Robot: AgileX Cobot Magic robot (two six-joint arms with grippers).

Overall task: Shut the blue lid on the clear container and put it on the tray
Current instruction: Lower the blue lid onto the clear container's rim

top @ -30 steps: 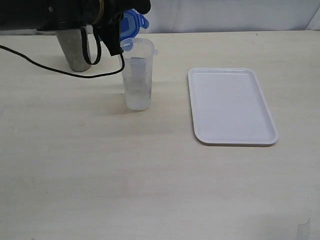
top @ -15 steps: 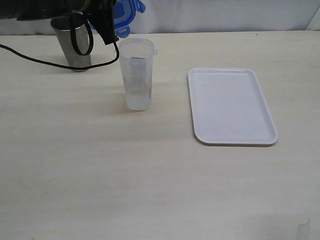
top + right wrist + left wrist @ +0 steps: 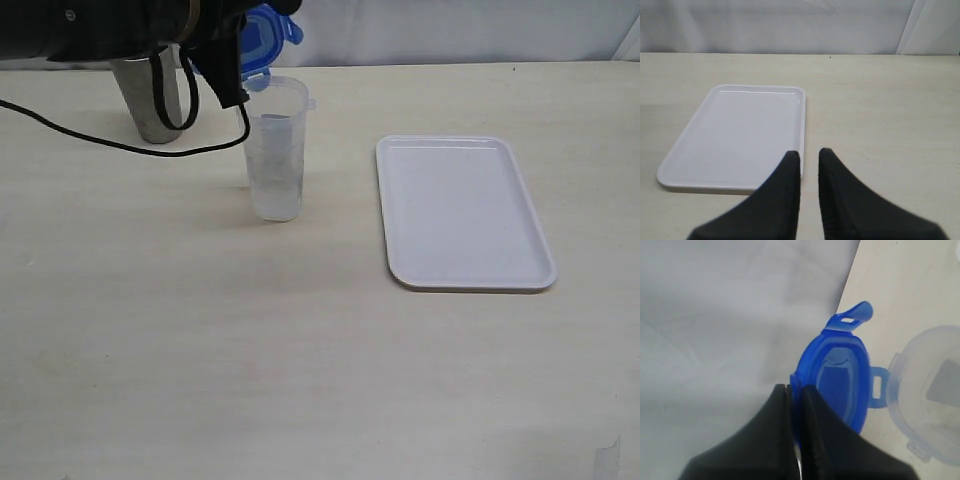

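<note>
Blue lid (image 3: 837, 382) is hanging pinched by its edge in your left fingers (image 3: 770, 440), just above the far-left rim of the open container (image 3: 275, 150). You are holding your right fingers (image 3: 785, 200) narrow and empty near the tray (image 3: 465, 210); closing and placing are waiting.

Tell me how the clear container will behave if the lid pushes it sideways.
Likely tips: the clear container is tall, narrow, standing free on the table. Probably light, since it looks empty. Its translucent wall may flex under the blue lid.

No legible text, label or number on the clear container (image 3: 274, 160) or elsewhere.
</note>
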